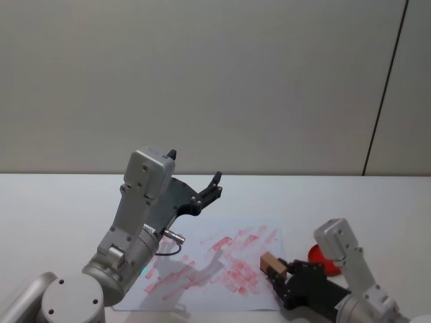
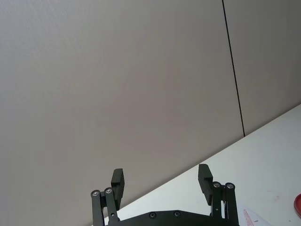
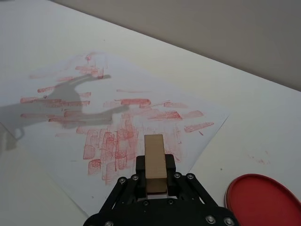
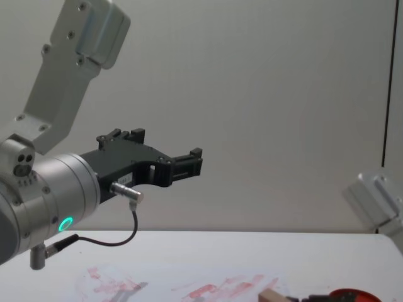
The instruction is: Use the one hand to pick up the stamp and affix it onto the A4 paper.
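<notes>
- My right gripper (image 1: 276, 271) is low over the near right part of the sheet. Its two fingers (image 3: 140, 165) pinch the stamp (image 3: 155, 157), one on each long side, and the wooden block sticks out forward past the tips.
- I judge the pick-up done and the placing step in hand: the stamp is in my grip and already over the paper (image 3: 141, 87). I cannot tell whether its underside touches the sheet or hangs just above it.
- The paper lies flat on the white table (image 1: 54, 202). Red prints crowd its middle and right, just ahead of the stamp, and the far left corner is barer.
- My next move calls for bringing the inked face down flat and pressing straight, with no sideways slide, or the mark will smear like the ones around it. I cannot tell which face carries the ink.
- The round red ink pad (image 3: 263, 200) sits on the table just beside the sheet's right edge, apart from it. It is the only container here. I cannot tell whether the red disc is its lid or the open ink, and nothing rests on it.
- Farther off, my left gripper (image 1: 214, 187) hangs idle, raised well above the sheet's far left. Its fingers (image 2: 205, 181) are spread wide and grip nothing.
</notes>
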